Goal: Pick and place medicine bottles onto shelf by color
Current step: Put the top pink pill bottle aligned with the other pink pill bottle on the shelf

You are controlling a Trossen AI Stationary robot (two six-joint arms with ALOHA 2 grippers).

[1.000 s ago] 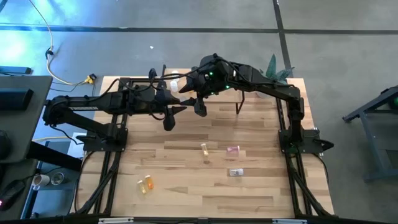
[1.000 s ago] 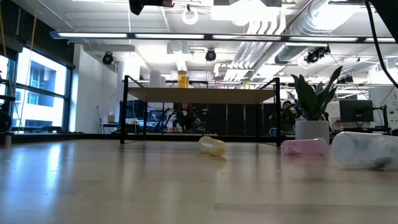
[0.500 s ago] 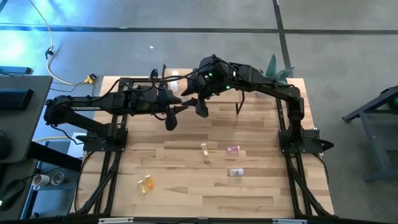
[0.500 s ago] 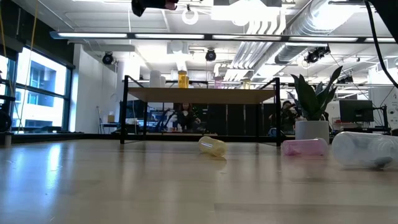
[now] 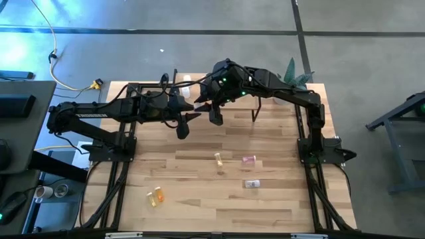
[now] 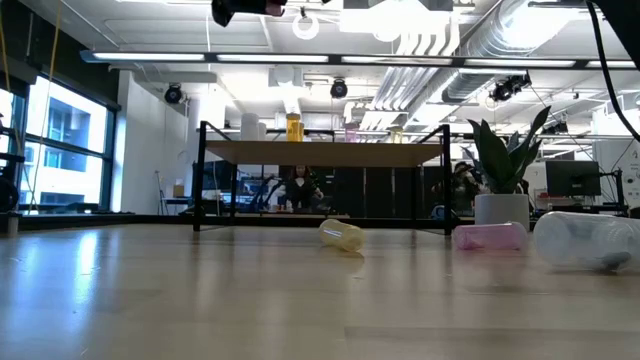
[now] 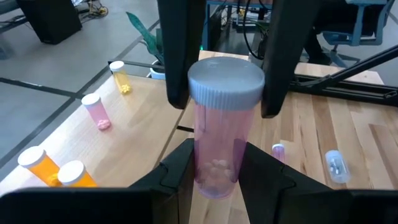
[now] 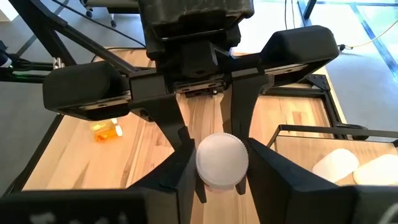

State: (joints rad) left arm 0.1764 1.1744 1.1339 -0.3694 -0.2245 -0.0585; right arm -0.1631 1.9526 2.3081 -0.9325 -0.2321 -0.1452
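Note:
A pink medicine bottle (image 7: 219, 146) with a white cap hangs in the air between my two grippers, above the shelf's near edge. My left gripper (image 7: 214, 160) is shut on its lower body. My right gripper (image 8: 221, 167) is closed on its cap. In the high view the two grippers, left (image 5: 188, 117) and right (image 5: 212, 110), meet over the shelf (image 6: 325, 153). On the shelf's top stand yellow (image 7: 120, 76), pink (image 7: 96, 111), orange (image 7: 37, 165) and white (image 8: 336, 163) bottles. My left gripper pinches the bottle's lower body (image 7: 200, 163) between its two fingers, coming from the table's left and slanting slightly down. The bottle is lifted clear, cap end up and toward the other gripper. My right gripper has the white cap (image 8: 222, 158) between its two fingers (image 7: 180, 59), one on each side of the rim. They come from the table's right, slanting down.
On the table's near half lie loose bottles: yellow (image 5: 218, 161), pink (image 5: 248, 160), clear (image 5: 252, 184) and orange (image 5: 156, 196). A potted plant (image 6: 505, 170) stands at the far right corner. Black arm frames run along both table sides.

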